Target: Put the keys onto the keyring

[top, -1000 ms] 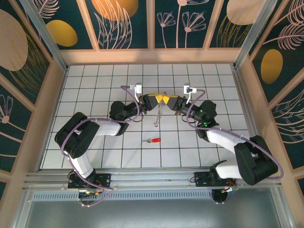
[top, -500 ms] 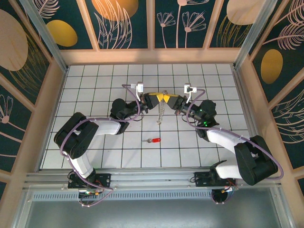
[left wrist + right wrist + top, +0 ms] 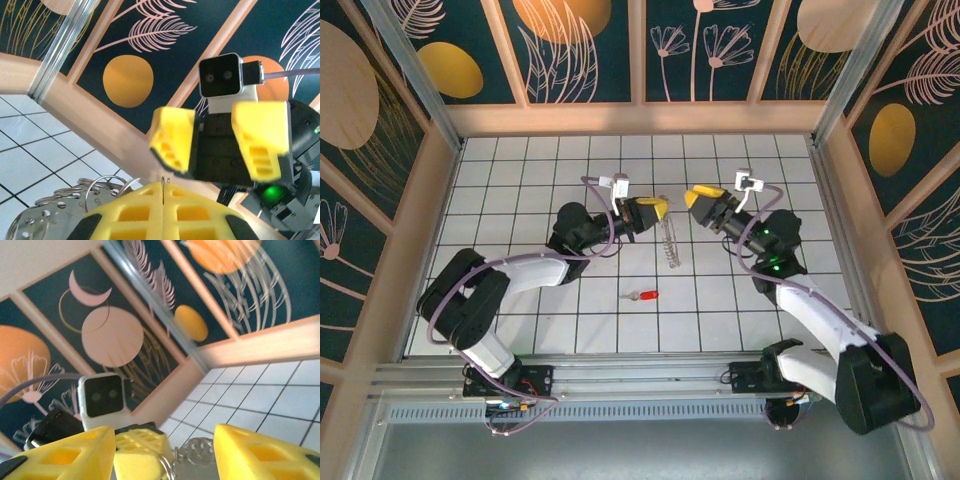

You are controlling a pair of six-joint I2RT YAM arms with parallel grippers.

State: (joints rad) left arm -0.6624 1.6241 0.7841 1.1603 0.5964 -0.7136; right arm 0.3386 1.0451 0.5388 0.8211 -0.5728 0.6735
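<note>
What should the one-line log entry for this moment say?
left claw: shut on keyring | right claw: open | key: loose on table

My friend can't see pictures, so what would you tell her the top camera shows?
Seen from above, the left gripper pinches a floppy metal keyring that dangles over a white tiled table. The right gripper is open beside it, holding nothing. A small red-headed key lies on the tiles nearer the arms' bases.
</note>
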